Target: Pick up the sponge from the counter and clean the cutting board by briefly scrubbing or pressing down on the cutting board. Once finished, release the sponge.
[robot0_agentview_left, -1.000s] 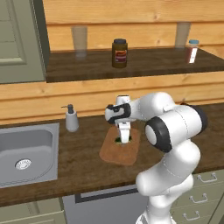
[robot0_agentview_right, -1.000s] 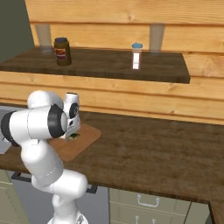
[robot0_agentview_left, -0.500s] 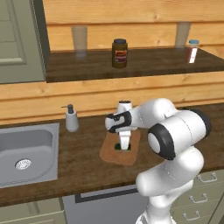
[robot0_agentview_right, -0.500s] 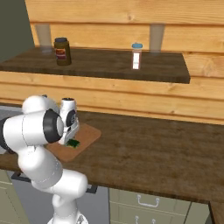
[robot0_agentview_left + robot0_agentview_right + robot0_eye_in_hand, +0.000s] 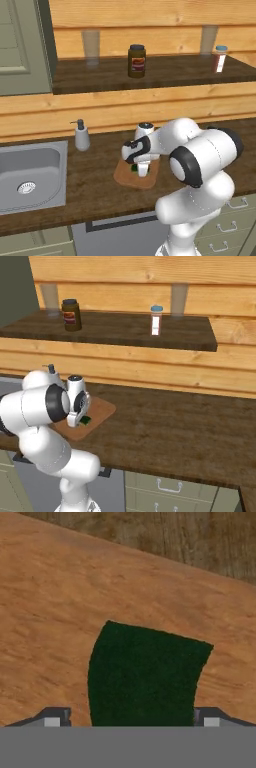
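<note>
The cutting board (image 5: 125,176) lies on the dark counter (image 5: 95,190) just right of the sink. My gripper (image 5: 142,171) points straight down over the board's middle, open around the sponge (image 5: 134,168), a small dark green block peeking out beside the fingers. From the right base view the sponge (image 5: 86,420) rests low against the board (image 5: 101,410), with the gripper (image 5: 79,420) over it. In the hand view the sponge (image 5: 145,677) sits between both fingertips (image 5: 56,719), lying loose on the board's wood (image 5: 55,612).
A soap dispenser (image 5: 81,135) stands between the board and the steel sink (image 5: 30,175). The higher shelf (image 5: 165,70) carries a dark jar (image 5: 136,61), a small bottle (image 5: 218,58) and two glasses. The counter stretches on to the right (image 5: 190,431).
The hand has slid the sponge toward the cutting board's front edge and let go of it, and the arm's elbow has swung forward. The base and the other objects stay put.
</note>
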Robot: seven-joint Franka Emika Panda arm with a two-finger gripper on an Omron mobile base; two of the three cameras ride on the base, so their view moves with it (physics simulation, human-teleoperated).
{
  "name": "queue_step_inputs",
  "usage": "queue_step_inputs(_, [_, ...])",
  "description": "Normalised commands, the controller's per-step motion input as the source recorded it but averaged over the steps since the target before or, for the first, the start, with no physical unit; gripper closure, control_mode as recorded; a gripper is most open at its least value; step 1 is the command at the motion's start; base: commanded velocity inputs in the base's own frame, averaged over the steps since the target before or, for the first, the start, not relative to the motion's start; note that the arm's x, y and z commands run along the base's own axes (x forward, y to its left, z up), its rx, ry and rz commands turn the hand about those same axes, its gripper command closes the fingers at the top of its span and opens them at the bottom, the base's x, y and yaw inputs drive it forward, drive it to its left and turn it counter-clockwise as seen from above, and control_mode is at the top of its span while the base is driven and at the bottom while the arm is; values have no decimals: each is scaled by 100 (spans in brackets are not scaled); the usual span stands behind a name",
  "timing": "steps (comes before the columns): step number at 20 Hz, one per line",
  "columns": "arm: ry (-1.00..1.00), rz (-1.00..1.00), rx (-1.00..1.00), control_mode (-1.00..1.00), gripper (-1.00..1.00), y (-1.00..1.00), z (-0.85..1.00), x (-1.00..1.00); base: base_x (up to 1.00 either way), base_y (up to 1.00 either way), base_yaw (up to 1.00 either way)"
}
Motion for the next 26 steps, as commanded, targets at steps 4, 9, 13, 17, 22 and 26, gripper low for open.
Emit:
queue_step_inputs(4, [-42, -10, 0, -100, -100, -31, 20, 18, 0, 0, 0])
queue_step_inputs(9, [-24, -11, 0, -100, -100, -27, 44, 3, 0, 0, 0])
queue_step_inputs(13, [-20, -5, 0, -100, -100, -20, 67, -50, 0, 0, 0])
queue_step_inputs(17, [-15, -1, 0, -100, -100, -11, 94, -57, 0, 0, 0])
queue_step_inputs(22, [-2, -2, 0, -100, -100, -14, 100, -48, 0, 0, 0])
queue_step_inputs(26, [9, -5, 0, -100, -100, -22, 100, -39, 0, 0, 0])
